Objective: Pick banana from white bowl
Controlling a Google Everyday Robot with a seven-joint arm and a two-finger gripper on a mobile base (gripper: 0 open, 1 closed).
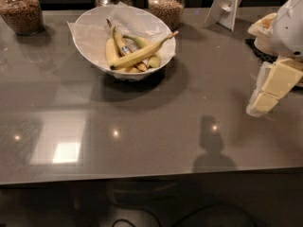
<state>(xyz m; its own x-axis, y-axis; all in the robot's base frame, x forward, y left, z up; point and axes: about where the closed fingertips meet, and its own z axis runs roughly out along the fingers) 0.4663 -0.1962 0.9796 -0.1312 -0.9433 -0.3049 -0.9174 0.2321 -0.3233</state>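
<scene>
Not started: banana (139, 55) lies atop the others in the white bowl (89, 40) on the bench (142, 126); end effector (261, 104) hangs well apart at right edge, can't tell its opening, whole pick left.

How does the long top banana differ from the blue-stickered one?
The long banana lies across the top, stem toward the right rim; the stickered banana runs front-to-back beneath it. The long banana shows no sticker. Both are yellow, in the white bowl. The gripper hangs at far right.
</scene>
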